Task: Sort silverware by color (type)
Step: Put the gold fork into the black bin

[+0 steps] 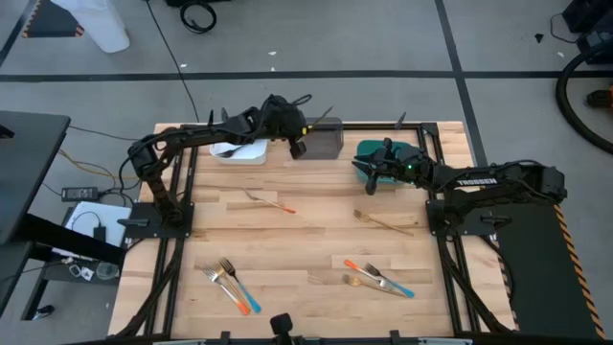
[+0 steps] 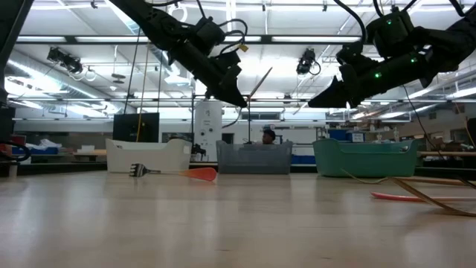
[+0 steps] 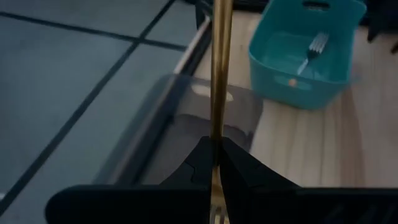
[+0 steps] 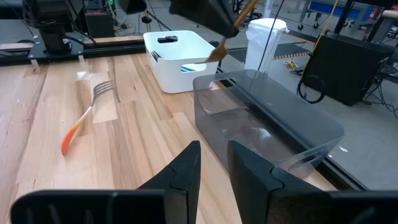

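Note:
My left gripper (image 1: pixel 299 146) hangs over the near-left part of the grey bin (image 1: pixel 324 140), shut on a golden-handled fork (image 2: pixel 259 82). That fork also shows in the right wrist view (image 4: pixel 219 48). My right gripper (image 1: pixel 368 176) hovers at the near-left corner of the teal bin (image 1: pixel 397 155); its fingers stand a little apart around nothing (image 4: pixel 214 163). One fork (image 3: pixel 314 48) lies inside the teal bin (image 3: pixel 323 68). An orange-handled fork (image 1: pixel 269 201) lies flat on the table. My left gripper pinches the golden fork between its two fingers (image 3: pixel 239 163) on the stem close to the tines (image 3: pixel 217 215). The long handle (image 3: pixel 219 68) sticks out past the fingertips. The fork is lifted clear, above the grey bin (image 3: pixel 186 118), with its handle slanting upward (image 2: pixel 266 73).
A white bin (image 1: pixel 240 150) stands left of the grey one, with something dark in it. More forks lie on the wood: a golden one (image 1: pixel 385 223), a blue and orange pair (image 1: pixel 231 285) near the front left, and a cluster (image 1: pixel 378 278) near the front right.

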